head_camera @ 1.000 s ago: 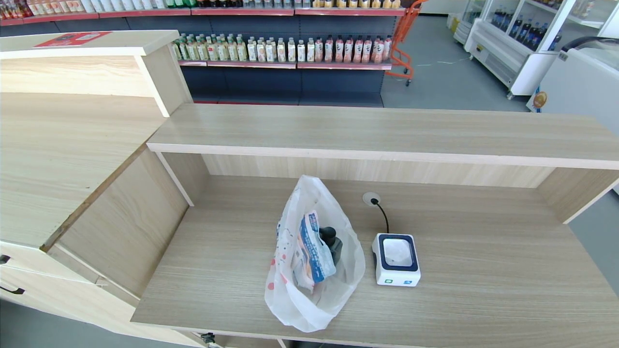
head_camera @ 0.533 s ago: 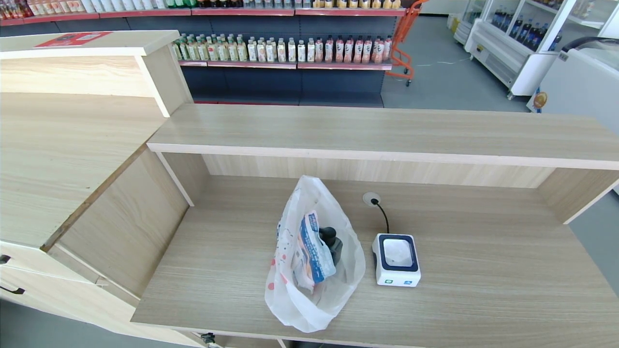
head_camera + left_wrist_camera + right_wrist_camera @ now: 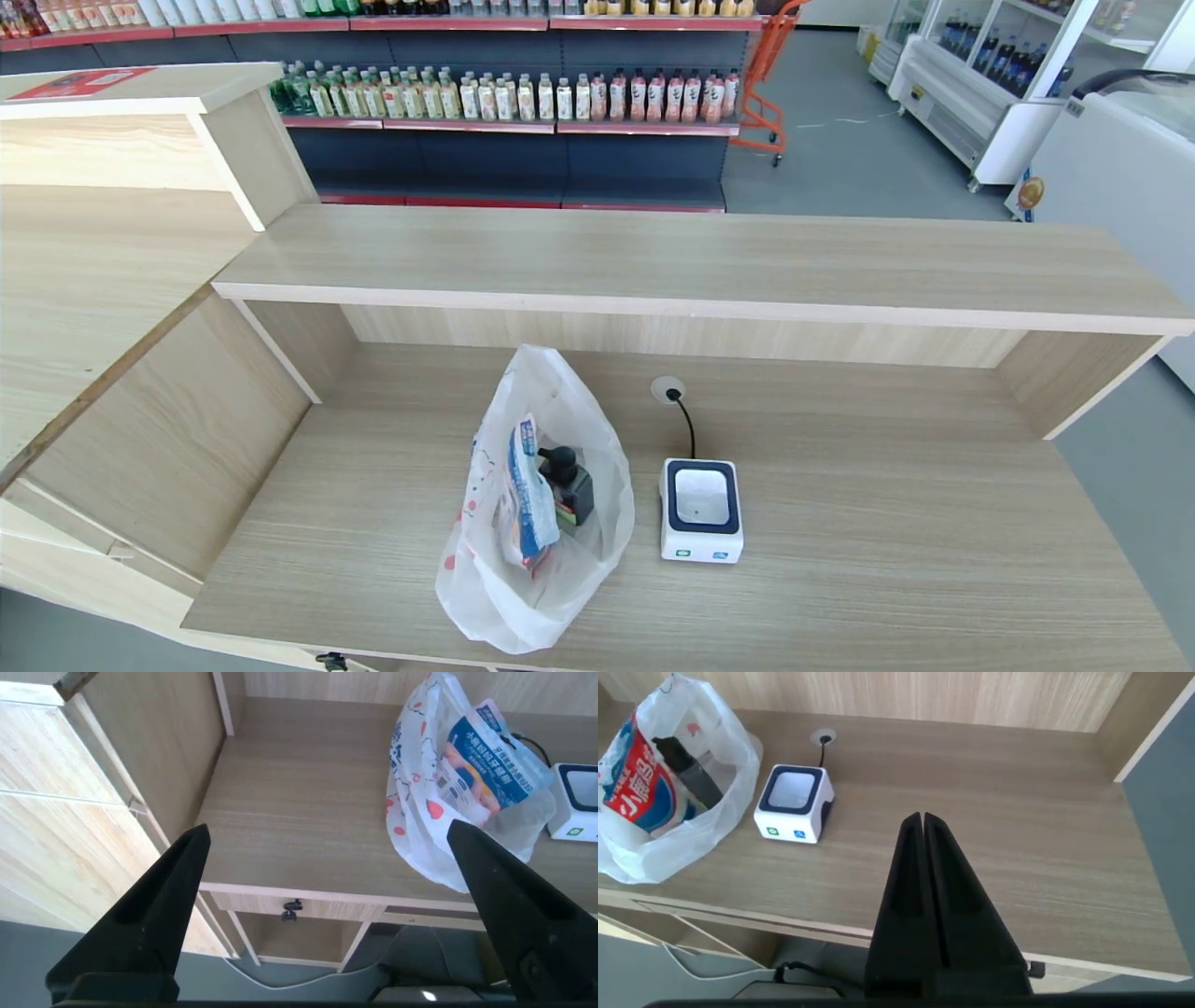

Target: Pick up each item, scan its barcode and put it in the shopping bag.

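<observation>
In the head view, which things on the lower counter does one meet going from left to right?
shopping bag → blue-and-white packet inside it → black pump bottle inside it → barcode scanner

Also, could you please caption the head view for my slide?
Shopping bag holding a blue packet and a dark pump bottle, beside the barcode scanner on the wooden counter.

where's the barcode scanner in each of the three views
Head view: the scanner stands on the counter, just right of the shopping bag.
Left wrist view: a white corner of it, partly cut off, just past the bag.
Right wrist view: the whole scanner, beside the bag.
Shared landmark: the shopping bag next to it.
</observation>
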You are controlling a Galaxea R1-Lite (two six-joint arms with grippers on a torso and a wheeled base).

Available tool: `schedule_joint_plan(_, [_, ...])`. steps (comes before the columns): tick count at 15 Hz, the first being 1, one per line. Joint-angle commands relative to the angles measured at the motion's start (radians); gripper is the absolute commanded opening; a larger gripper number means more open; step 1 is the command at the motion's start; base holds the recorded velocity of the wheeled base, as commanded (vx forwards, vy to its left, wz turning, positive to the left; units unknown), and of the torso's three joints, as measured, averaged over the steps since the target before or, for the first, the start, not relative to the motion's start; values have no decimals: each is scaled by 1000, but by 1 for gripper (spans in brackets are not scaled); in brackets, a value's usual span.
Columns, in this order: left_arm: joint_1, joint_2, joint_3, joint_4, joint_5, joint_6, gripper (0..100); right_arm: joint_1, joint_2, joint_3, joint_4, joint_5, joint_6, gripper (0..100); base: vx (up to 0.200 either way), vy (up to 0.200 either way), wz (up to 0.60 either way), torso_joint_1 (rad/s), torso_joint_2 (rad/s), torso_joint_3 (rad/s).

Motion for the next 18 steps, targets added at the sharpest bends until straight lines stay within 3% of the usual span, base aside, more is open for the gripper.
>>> schedule_joint_plan(1, [0,0,0,0,0,0,100,0,4,0,0,1,0,0,0,0,0,0,0,0])
schedule_joint_plan(3, [0,0,0,0,0,3,100,0,4,0,0,1,0,0,0,0,0,0,0,0])
schedule_joint_plan(7, [0,0,0,0,0,0,100,0,4,0,0,2,0,0,200,0,0,1,0,2])
schedule_joint_plan(18, [0,0,0,0,0,2,100,0,4,0,0,2,0,0,0,0,0,0,0,0])
